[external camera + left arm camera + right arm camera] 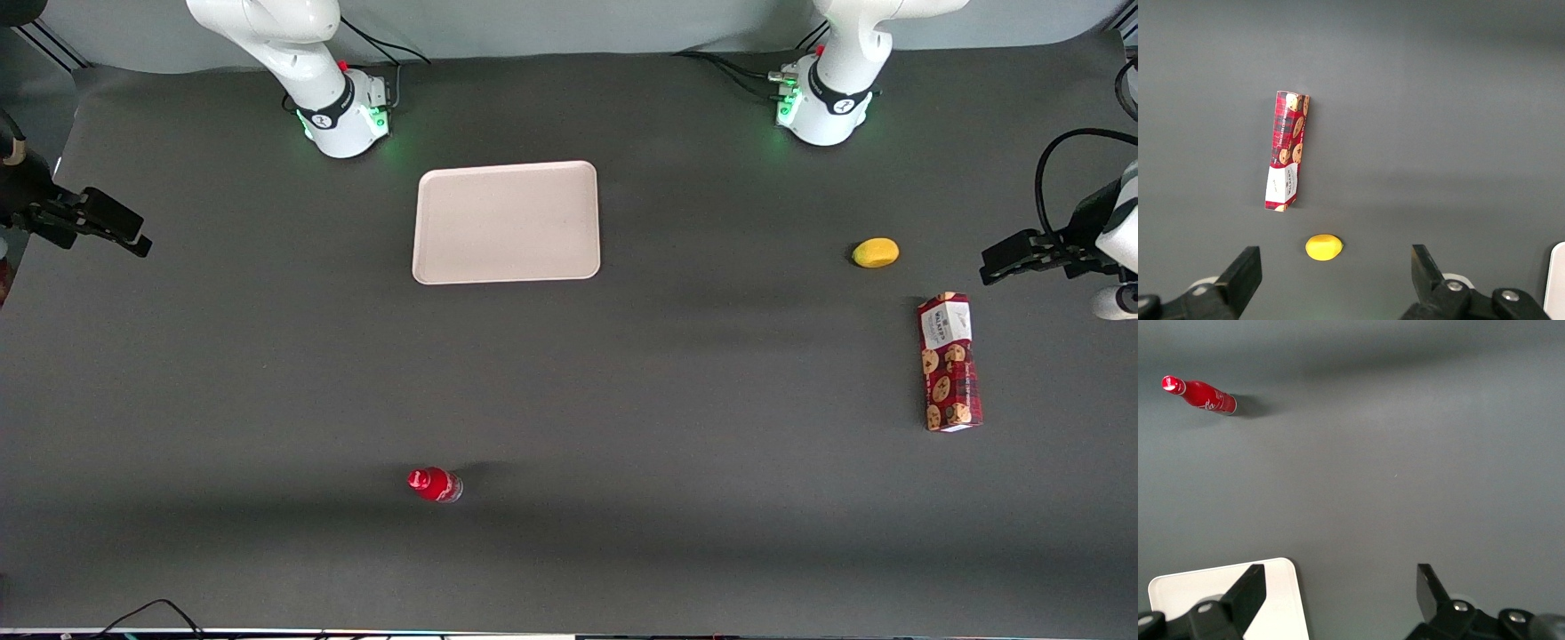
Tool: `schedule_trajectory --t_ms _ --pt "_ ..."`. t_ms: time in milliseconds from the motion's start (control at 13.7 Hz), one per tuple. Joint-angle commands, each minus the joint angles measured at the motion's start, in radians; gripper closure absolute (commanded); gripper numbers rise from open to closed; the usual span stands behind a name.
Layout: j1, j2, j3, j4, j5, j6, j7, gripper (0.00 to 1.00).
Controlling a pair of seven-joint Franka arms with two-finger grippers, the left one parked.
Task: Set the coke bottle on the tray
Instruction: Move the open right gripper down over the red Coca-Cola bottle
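The coke bottle (434, 484) is small, with a red cap and red label. It stands on the dark table, nearer to the front camera than the tray, and also shows in the right wrist view (1201, 395). The tray (507, 222) is pale pink-beige and bare, and lies between the two arm bases; two corners show in the right wrist view (1225, 600). My right gripper (133, 242) hovers at the working arm's end of the table, apart from both bottle and tray. In its wrist view the gripper (1338, 587) is open and empty, with one finger (1248, 590) over the tray.
A yellow lemon-like object (876, 252) and a red cookie box (949, 362) lie toward the parked arm's end of the table. Both also show in the left wrist view: the yellow object (1323, 247) and the box (1286, 151).
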Motion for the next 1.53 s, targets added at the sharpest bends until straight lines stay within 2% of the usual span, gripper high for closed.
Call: schedule_trajectory --t_ms 0,365,730,876,1095,1314,1460 --pt "0.019 0.004 -0.015 0.020 -0.007 -0.025 -0.009 0.00" --pt "0.049 0.080 0.029 0.052 -0.009 0.050 -0.005 0.00" --pt "0.177 0.390 0.028 0.343 -0.018 0.063 0.060 0.00" --pt "0.255 0.519 0.011 0.469 -0.029 0.078 0.086 0.00" --pt "0.367 0.678 -0.008 0.596 -0.112 0.155 0.127 0.00" --pt "0.453 0.777 -0.075 0.635 -0.119 0.246 0.146 0.00" --pt "0.474 0.846 -0.095 0.655 -0.118 0.337 0.144 0.00"
